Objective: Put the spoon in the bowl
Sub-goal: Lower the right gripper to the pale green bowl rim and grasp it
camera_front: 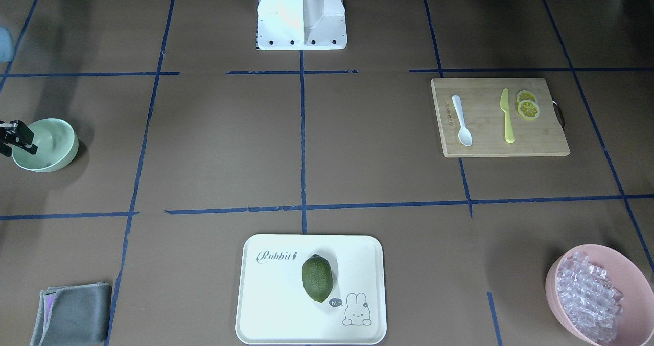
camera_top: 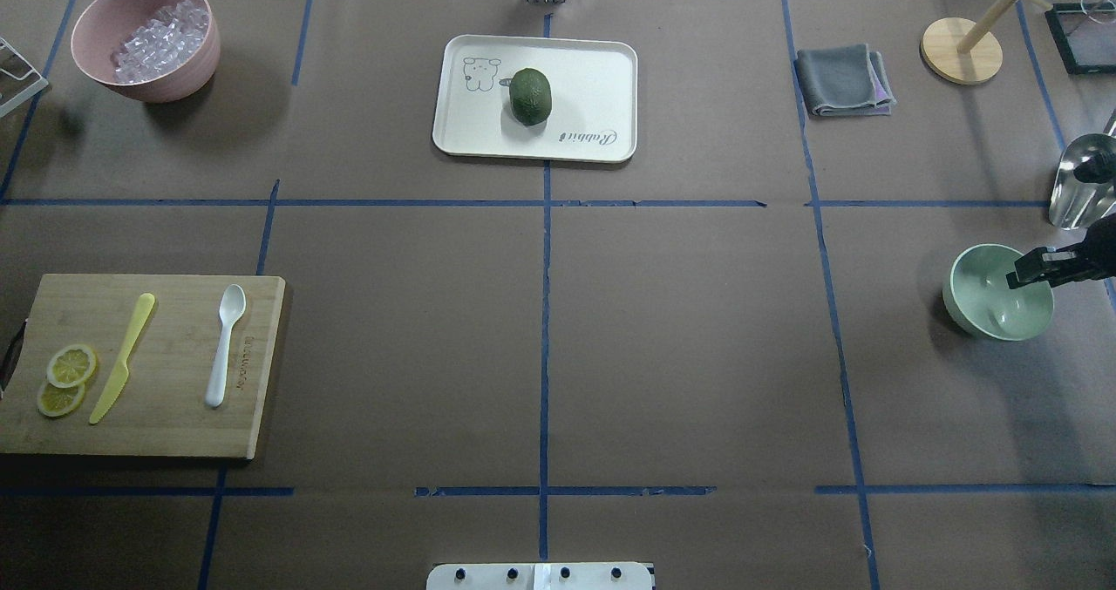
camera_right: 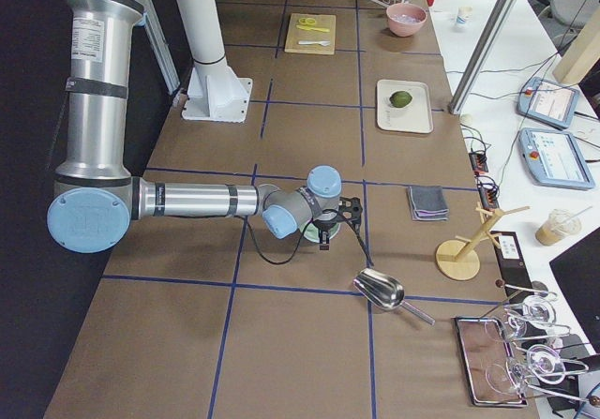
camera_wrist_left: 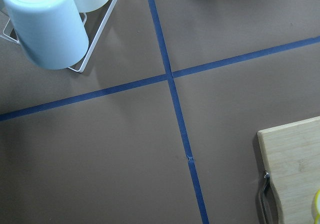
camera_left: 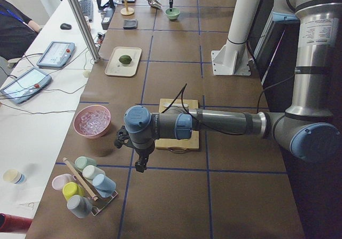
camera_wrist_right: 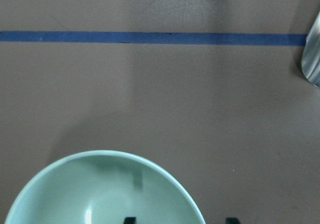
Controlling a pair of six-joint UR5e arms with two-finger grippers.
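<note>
The spoon lies flat on the board by the desk's left edge; the right pincer, spread and empty, straddles the rim of the bowl by the right edge and could tip it on clenching

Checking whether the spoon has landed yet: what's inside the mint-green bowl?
Nothing shows in the bowl, whose glossy interior looks bare; the right hand over its rim hides a small part. The spoon lies on the cutting board.

The brown table is gridded with blue tape. A bamboo cutting board lies at the robot's left and the mint-green bowl at its right. Along the far side sit a pink bowl, white tray, folded grey cloth and round wooden stand.
</note>
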